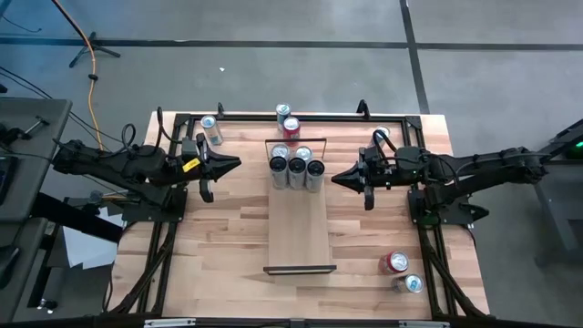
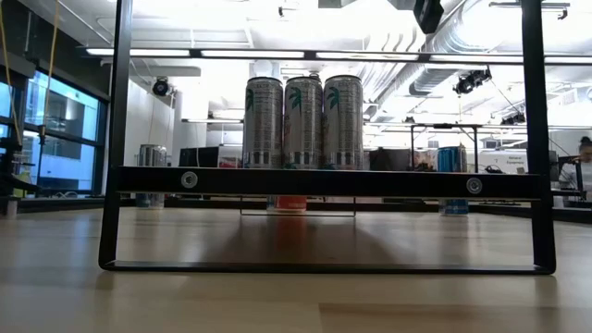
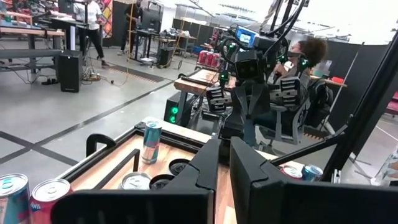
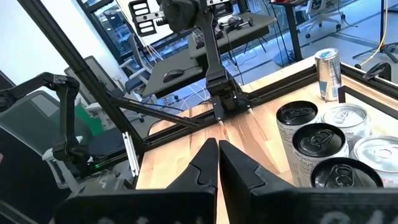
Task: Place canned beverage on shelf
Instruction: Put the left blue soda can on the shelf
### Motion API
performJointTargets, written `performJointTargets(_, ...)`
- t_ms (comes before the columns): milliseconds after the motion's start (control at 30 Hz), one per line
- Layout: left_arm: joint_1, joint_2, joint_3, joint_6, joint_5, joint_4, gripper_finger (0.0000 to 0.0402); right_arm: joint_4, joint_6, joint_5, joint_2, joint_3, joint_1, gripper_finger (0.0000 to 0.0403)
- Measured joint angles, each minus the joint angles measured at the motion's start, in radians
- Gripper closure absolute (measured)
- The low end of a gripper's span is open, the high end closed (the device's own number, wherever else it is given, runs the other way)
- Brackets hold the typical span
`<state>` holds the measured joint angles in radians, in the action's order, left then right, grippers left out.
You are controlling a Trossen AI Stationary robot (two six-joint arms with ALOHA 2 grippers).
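The left gripper hangs with its jaws clenched on nothing, its tip aimed across the table at the shelf. Facing it from the other side, the right gripper is likewise pressed closed and empty. Between the two tips, at the far end of the shelf, stand five silver cans packed together and upright; the low view shows three of them in a row above the black end rail. From there toward the near rail the plank is bare.

Just beyond the shelf's far end, past both tips, a red can and a blue can stand on the tabletop. Behind the left gripper a blue-and-silver can sits near the far corner. Well apart from the right gripper, at the near corner, are another red can and a pale blue can.
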<state>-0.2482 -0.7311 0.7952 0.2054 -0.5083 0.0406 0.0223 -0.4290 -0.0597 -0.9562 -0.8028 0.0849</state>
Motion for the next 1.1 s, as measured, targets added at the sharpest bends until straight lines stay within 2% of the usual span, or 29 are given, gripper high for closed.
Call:
performJointTargets(400, 0.000, 0.000, 0.000, 0.000, 0.000, 0.000, 0.0362, 0.000, 0.001, 0.000, 0.000, 0.000, 0.000, 0.0403)
performJointTargets(800, 0.000, 0.000, 0.000, 0.002, -0.013, 0.000, 0.0350, 0.000, 0.000, 0.000, 0.000, 0.000, 0.000, 0.0403)
performJointTargets(967, 0.000, 0.000, 0.000, 0.002, -0.064, -0.001, 0.0318, 0.000, 0.000, 0.000, 0.000, 0.000, 0.000, 0.0403)
performJointTargets(1100, 0.000, 0.005, 0.000, 0.002, -0.115, -0.001, 0.0265, 0.000, 0.000, 0.000, 0.000, 0.000, 0.000, 0.0402)
